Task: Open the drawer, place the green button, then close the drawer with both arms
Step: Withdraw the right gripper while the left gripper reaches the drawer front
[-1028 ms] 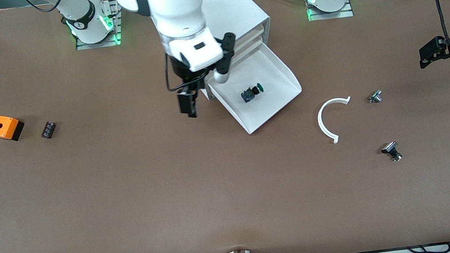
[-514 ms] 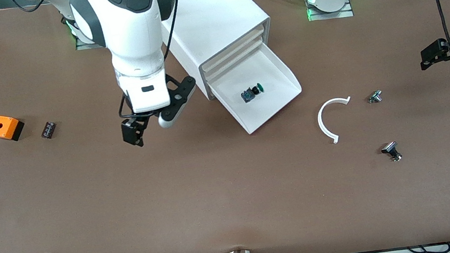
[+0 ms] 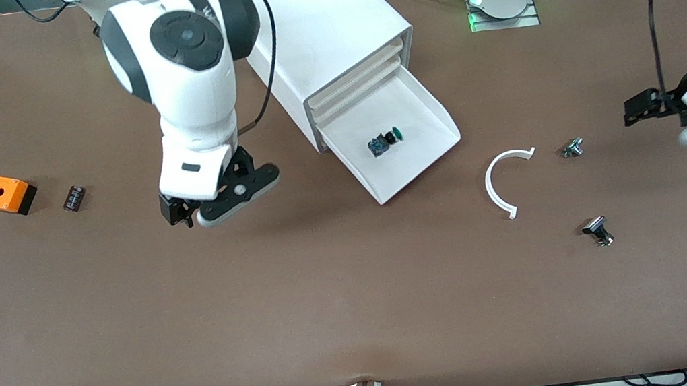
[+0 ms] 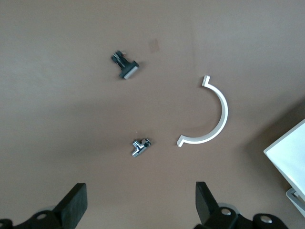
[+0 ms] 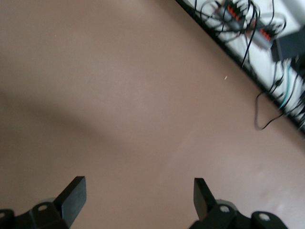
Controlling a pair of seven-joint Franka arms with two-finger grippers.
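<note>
The lowest drawer (image 3: pixel 417 115) of the white cabinet (image 3: pixel 333 31) stands pulled out, its corner (image 4: pixel 288 157) showing in the left wrist view. The green-capped button (image 3: pixel 385 141) lies on its side in the drawer. My right gripper (image 3: pixel 176 212) hangs open and empty over bare table beside the cabinet, toward the right arm's end. In its wrist view the right gripper (image 5: pixel 138 200) sees bare tabletop and cables along the table's edge. My left gripper (image 3: pixel 639 108) is open and empty over the table toward the left arm's end, well apart from the drawer. The left gripper (image 4: pixel 140 210) holds nothing in its wrist view.
A white arc-shaped piece (image 3: pixel 502 181) (image 4: pixel 209 114) lies between the drawer and the left gripper. Near it lie a silver part (image 3: pixel 572 148) (image 4: pixel 140 147) and a black-and-silver part (image 3: pixel 597 230) (image 4: pixel 125 67). An orange box (image 3: pixel 6 194) and a small black part (image 3: pixel 73 198) sit toward the right arm's end.
My right gripper has swung away from the open drawer toward the right arm's end of the table. My left gripper has shifted a little toward the drawer. The button stays in the drawer.
</note>
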